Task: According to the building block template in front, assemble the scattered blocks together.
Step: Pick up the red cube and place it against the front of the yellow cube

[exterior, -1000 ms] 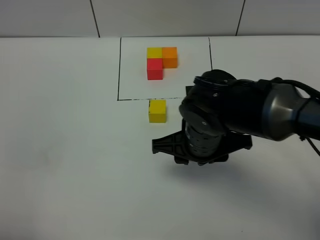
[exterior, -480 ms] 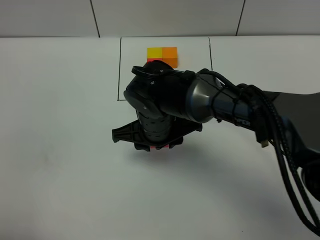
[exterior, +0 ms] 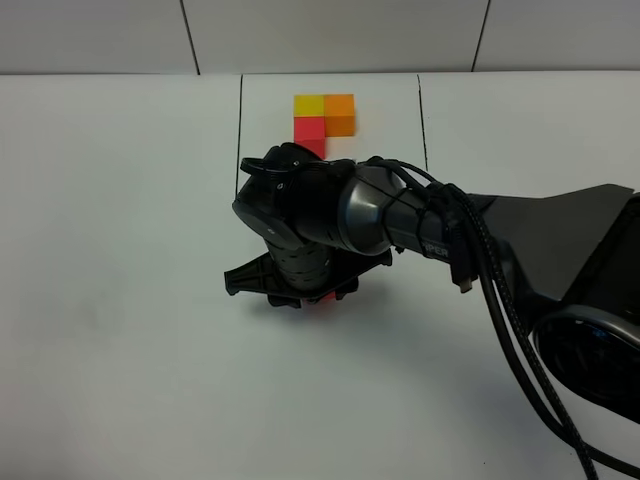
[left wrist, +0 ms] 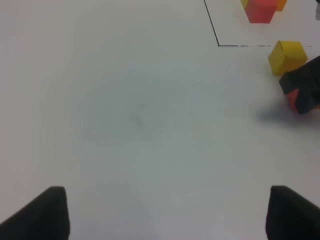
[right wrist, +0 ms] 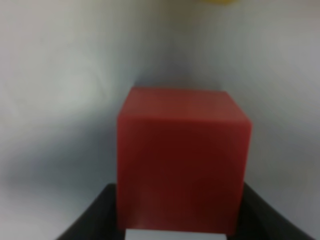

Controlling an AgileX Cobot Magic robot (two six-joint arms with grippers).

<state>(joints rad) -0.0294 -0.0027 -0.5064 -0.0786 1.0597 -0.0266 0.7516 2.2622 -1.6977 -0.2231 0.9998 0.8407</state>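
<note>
- Overhead, high camera: the right arm reaches across the middle. The right gripper (exterior: 310, 296) points down at the white tabletop (exterior: 120, 300), just outside the near line of the thin black-lined rectangle (exterior: 239, 140).
- A sliver of a small plain red cube (exterior: 322, 298) shows under that gripper. The wrist hides the jaws themselves here.
- Inside the rectangle sits the building block template (exterior: 325, 118), with yellow, orange and red cubes joined in an L toward the far side. The arm covers part of its red cube.
- Left wrist camera: the left gripper (left wrist: 165, 215) has its jaws wide apart, with only bare tabletop between them and nothing held.
- Well off from it, a small plain yellow cube (left wrist: 287, 56) rests just outside the rectangle's line. The red cube is just beside it, under the black right gripper. Whether the two cubes touch cannot be told.
- Right wrist camera: the red cube fills the frame, clamped between the right jaws, with black finger parts on either side. A yellow blur lies past it, too soft to name.
</note>
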